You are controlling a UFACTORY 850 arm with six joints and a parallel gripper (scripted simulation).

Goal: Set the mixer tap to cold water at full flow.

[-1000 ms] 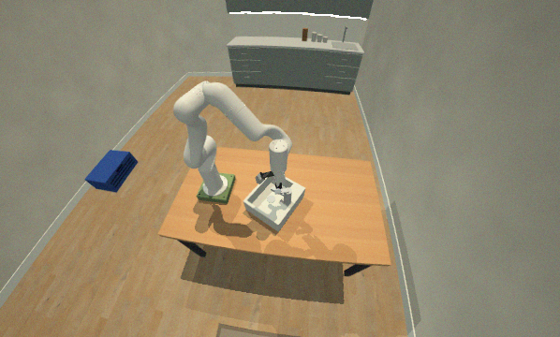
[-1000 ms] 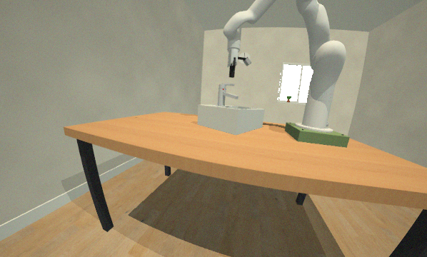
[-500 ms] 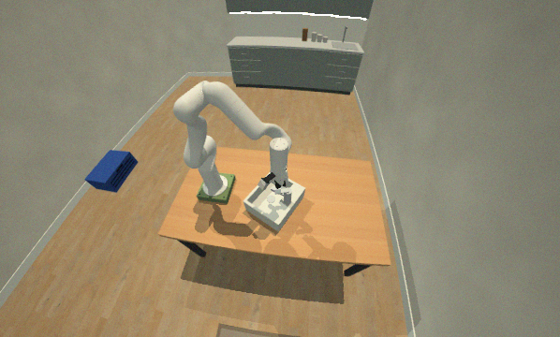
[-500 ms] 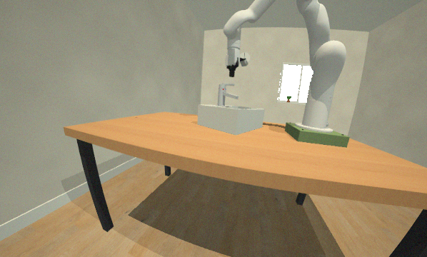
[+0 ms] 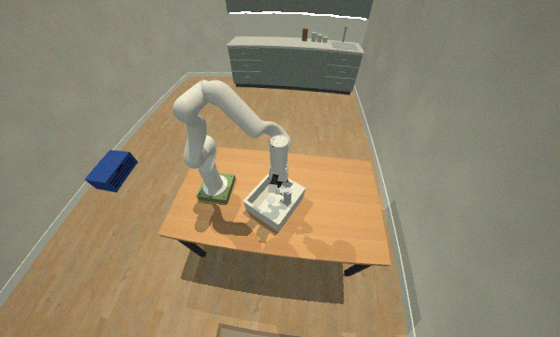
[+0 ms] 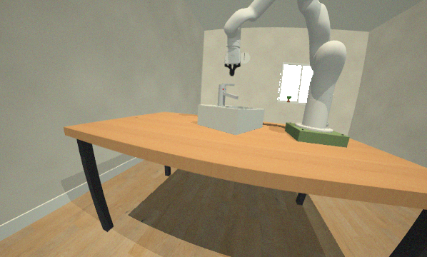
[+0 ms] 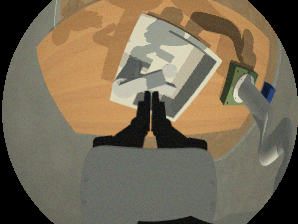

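A grey mixer tap (image 6: 223, 93) stands at the back edge of a white basin (image 6: 231, 117) on the wooden table. Its lever (image 6: 228, 84) lies flat on top, pointing out over the spout (image 6: 232, 95). A red dot (image 6: 222, 88) shows on the tap body in the exterior view; I see no blue dot. My gripper (image 6: 231, 72) hangs a short way above the lever, pointing down, fingers shut and empty. In the wrist view the shut fingertips (image 7: 149, 99) sit over the basin (image 7: 162, 70). The tap (image 5: 286, 197) and gripper (image 5: 277, 180) also show in the top view.
The arm's green base plate (image 6: 317, 135) is bolted to the table beside the basin. A blue crate (image 5: 111, 169) lies on the floor by the left wall. A counter with a sink (image 5: 295, 61) stands at the far wall.
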